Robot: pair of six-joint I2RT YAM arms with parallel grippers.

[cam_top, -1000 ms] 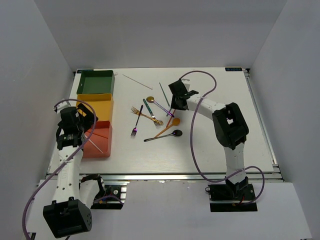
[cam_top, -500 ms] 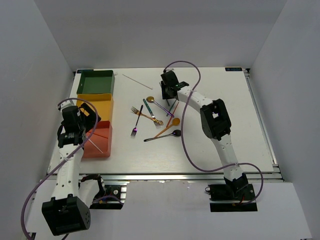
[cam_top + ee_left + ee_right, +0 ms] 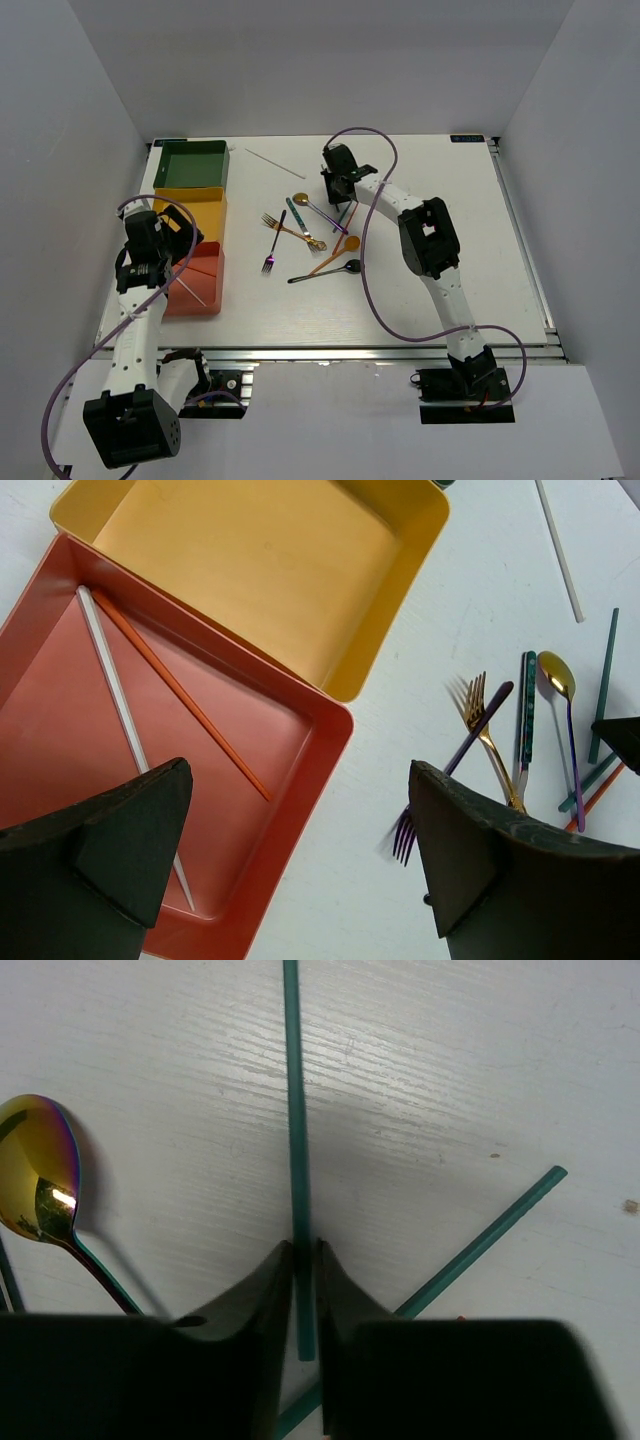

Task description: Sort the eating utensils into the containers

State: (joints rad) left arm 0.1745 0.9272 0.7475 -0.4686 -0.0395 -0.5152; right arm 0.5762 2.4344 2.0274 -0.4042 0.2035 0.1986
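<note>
Between the fingers of the right hand (image 3: 305,1290) sits a teal chopstick (image 3: 296,1140), pinched near one end; in the right wrist view the two dark pads are drawn almost together with the stick running straight up out of the gap, flat on the white table (image 3: 450,1050). My judgement is that it is light, stiff and thin, with a smooth finish that may slip or roll, so a grip at the end risks letting it pivot; a hold nearer the middle would carry it more steadily. A second teal chopstick (image 3: 480,1240) lies slanted just to the right, its lower part passing under the hand, and an iridescent gold spoon (image 3: 38,1175) rests nearby on the left.

Further out, the top view shows the remaining forks and spoons (image 3: 300,235) scattered mid-table, with a white chopstick (image 3: 274,163) apart toward the far edge. At the left edge stand the green tray (image 3: 192,165), the yellow tray (image 3: 250,570) and the orange-red tray (image 3: 200,770); the last holds a white and an orange chopstick (image 3: 180,695). Above it the left hand (image 3: 300,850) hangs wide open, empty.

No brand, label or writing can be read anywhere.
</note>
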